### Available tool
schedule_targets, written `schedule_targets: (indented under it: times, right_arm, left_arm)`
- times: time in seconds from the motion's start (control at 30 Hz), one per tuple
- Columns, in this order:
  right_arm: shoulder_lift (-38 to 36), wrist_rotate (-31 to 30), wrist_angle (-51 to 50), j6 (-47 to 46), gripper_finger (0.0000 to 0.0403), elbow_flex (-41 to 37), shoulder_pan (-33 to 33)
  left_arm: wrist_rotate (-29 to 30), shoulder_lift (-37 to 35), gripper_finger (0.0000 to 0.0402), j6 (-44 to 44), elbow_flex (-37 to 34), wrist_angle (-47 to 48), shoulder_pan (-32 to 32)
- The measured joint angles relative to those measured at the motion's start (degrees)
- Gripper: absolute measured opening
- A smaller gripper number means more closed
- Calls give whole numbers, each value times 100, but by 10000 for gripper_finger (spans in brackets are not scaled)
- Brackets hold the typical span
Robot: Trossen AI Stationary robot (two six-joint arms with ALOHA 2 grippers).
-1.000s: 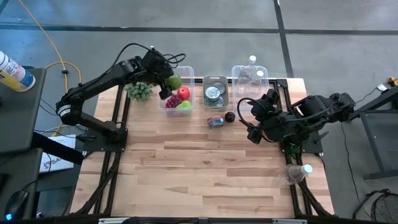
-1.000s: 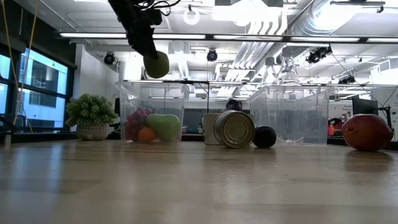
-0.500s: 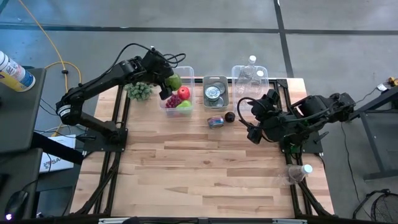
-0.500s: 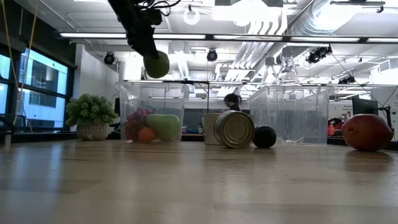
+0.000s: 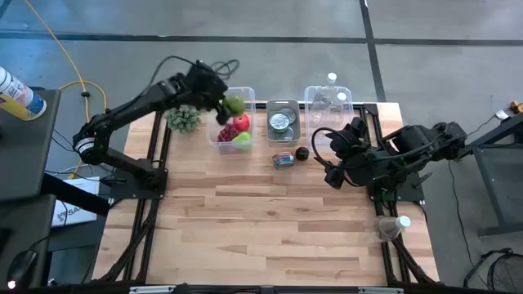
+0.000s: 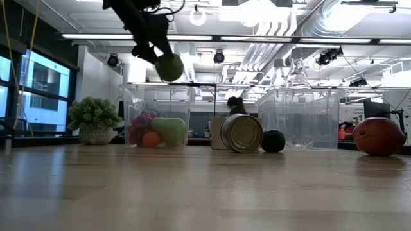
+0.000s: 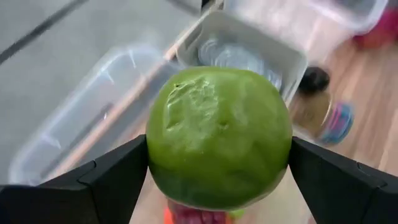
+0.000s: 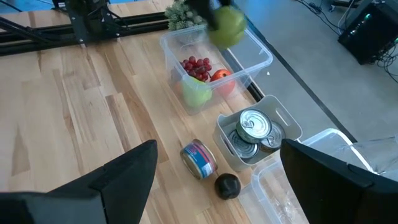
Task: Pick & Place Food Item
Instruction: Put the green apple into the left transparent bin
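Observation:
A green apple [image 7: 219,137] hangs in the air with my left gripper [image 5: 225,106] shut on it. It is over the far part of a clear bin [image 5: 252,118] at the table's far side. In that bin lie red grapes [image 8: 198,64], a red fruit and a green fruit. In the low view the apple [image 6: 169,67] is above the bin's rim [image 6: 157,85]. My right gripper [image 5: 329,167] waits open over the table's right part, with nothing between its fingers. My left gripper pinches the green apple by two opposite sides [image 7: 154,155] between its two fingers [image 7: 115,177]. The fingers slant downward, coming from the table's left. The apple is lifted clear, above the fruit bin and touching nothing else.
Next to the fruit bin stand a grey bin of tin cans [image 5: 283,122] and a clear bin with bottles [image 5: 328,102]. A loose can [image 5: 283,159] and a black ball [image 5: 301,153] lie on the table. A small plant [image 5: 184,120] is left of the fruit bin. A bottle [image 5: 392,227] lies at the right edge.
My left gripper has tilted to point less steeply down and shifted a little toward the table's right with the green apple, still shut on it. The apple has stayed above the fruit bin.

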State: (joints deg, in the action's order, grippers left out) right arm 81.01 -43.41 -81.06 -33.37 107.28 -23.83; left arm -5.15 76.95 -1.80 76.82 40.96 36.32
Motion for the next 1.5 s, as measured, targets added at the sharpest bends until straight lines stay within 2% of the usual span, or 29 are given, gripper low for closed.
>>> schedule_targets:
  times: [0.03,0.07,0.17,0.33,0.73,1.0,1.17,1.27,1.33,1.5]
  right_arm:
    - [0,4,1,-1,329,0,0]
    - [0,6,2,-1,329,0,0]
    - [0,6,2,5,329,0,35]
    - [0,46,-1,21,329,0,201]
    - [48,-31,122,111,329,-9,475]
    - [483,54,1560,1406,329,-7,1148]
    - [860,654,2681,2014,329,-4,1645]
    - [1073,1420,3343,2260,329,-1,1877]
    - [1103,1863,3423,2312,329,0,2033]
    - [1219,2000,3514,2314,329,2,2344]
  left_arm:
    - [-143,0,356,176,10,-23,-2]
    - [-47,15,356,425,10,55,-2]
    - [705,65,356,141,-6,412,-40]
    - [264,-50,356,57,6,398,-22]
    - [315,-28,356,132,-1,597,-105]
    - [-108,-22,356,-59,-1,595,-162]
    - [-353,-28,356,30,-1,615,-280]
    - [-360,-65,356,45,-1,651,-287]
    - [-360,-114,356,59,-1,721,-287]
    - [-423,-335,356,244,-1,871,-287]
